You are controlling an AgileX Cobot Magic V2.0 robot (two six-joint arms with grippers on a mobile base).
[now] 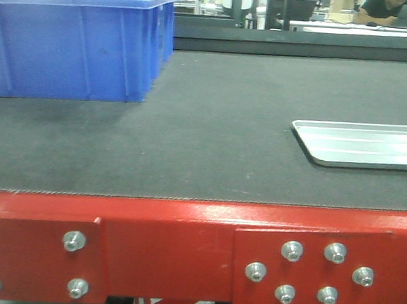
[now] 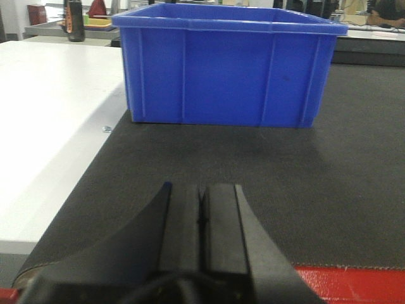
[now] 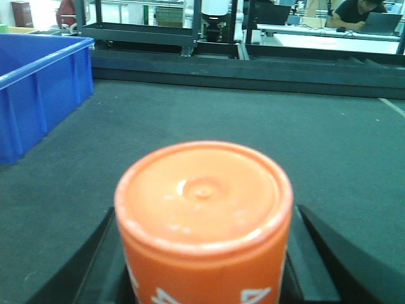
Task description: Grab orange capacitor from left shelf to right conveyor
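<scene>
- Right claw (image 3: 204,269) grips the capacitor (image 3: 202,202) — upright, over the conveyor (image 3: 266,126).
- Left claw (image 2: 202,218) clenched on nothing — a blue bin (image 2: 228,69) stands ahead on the conveyor.

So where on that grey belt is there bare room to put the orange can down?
The belt is bare between the blue bin and the silver tray, down to the red frame. The bin crowds the left, the tray the right.

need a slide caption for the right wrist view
Right gripper clasps the orange capacitor, grey conveyor belt ahead, blue bin at left.
</scene>
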